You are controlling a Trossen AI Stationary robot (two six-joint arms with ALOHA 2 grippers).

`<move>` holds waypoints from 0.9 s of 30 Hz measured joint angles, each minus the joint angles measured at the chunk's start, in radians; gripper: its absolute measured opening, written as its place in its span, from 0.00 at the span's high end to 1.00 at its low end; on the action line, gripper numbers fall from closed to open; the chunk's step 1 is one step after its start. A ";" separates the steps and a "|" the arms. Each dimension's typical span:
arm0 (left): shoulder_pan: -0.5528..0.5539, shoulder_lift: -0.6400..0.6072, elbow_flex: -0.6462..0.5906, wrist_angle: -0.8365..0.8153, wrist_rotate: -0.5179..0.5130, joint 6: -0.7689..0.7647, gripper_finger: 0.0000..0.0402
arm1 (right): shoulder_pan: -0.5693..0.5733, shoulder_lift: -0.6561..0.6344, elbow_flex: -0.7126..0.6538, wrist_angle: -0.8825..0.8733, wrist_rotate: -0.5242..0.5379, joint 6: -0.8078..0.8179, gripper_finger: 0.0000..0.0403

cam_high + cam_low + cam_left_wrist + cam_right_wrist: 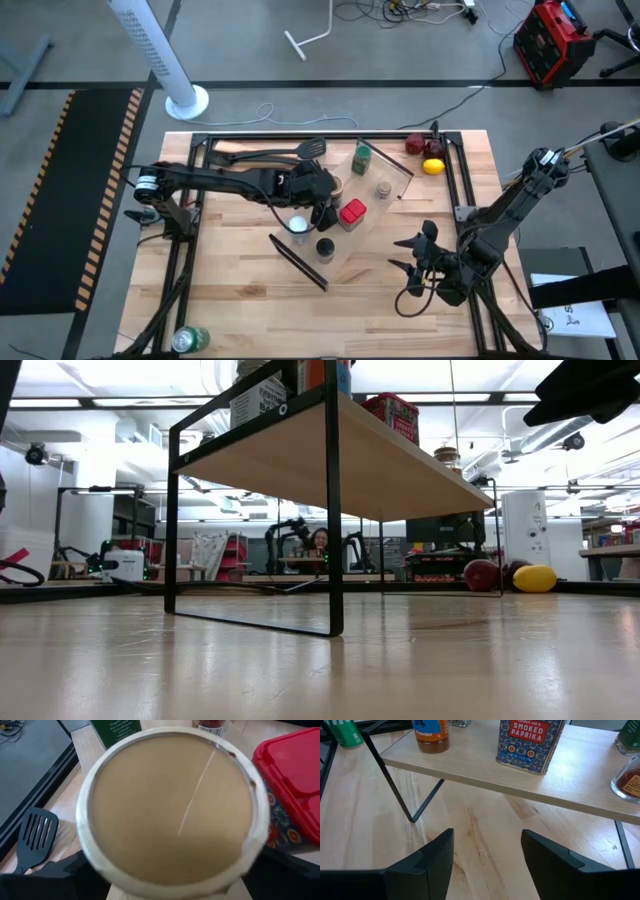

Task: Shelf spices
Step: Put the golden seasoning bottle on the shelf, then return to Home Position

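**Shelf stands over the counter, seen from below**

The pale wooden shelf [400, 465] on thin black legs fills the upper middle of the frame, with a red square tin [392, 412] on top. At right, on the counter [320, 660], a dark red fruit [482, 575] lies beside a yellow lemon [535, 578]. A person sits far behind, centre frame.

In the high view the middle of the frame is crowded: the shelf [350, 215] carries the green jar [362, 156], the shaker [383, 188], the red tin [352, 213], the white-capped jar [298, 226] and the black-capped jar [325, 246], with the left gripper [322, 190] over them. The black tube frame [200, 145] fences the upper edge and both sides. The lower centre of the table [240, 310] lies bare, open between the frame rails; a green can stands at the lower left. Fruit [425, 155] blocks the upper right corner.
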 joint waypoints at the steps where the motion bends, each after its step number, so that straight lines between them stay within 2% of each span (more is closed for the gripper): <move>1: -0.001 -0.003 0.000 -0.003 0.000 0.000 0.12 | 0.000 0.000 0.000 0.000 0.000 0.000 0.48; 23: -0.031 -0.080 0.000 -0.070 0.016 -0.027 0.12 | 0.000 0.000 0.000 0.003 0.003 -0.001 0.46; 27: -0.031 -0.100 0.000 -0.102 0.016 -0.031 0.13 | 0.000 0.000 0.000 0.004 0.033 -0.020 0.45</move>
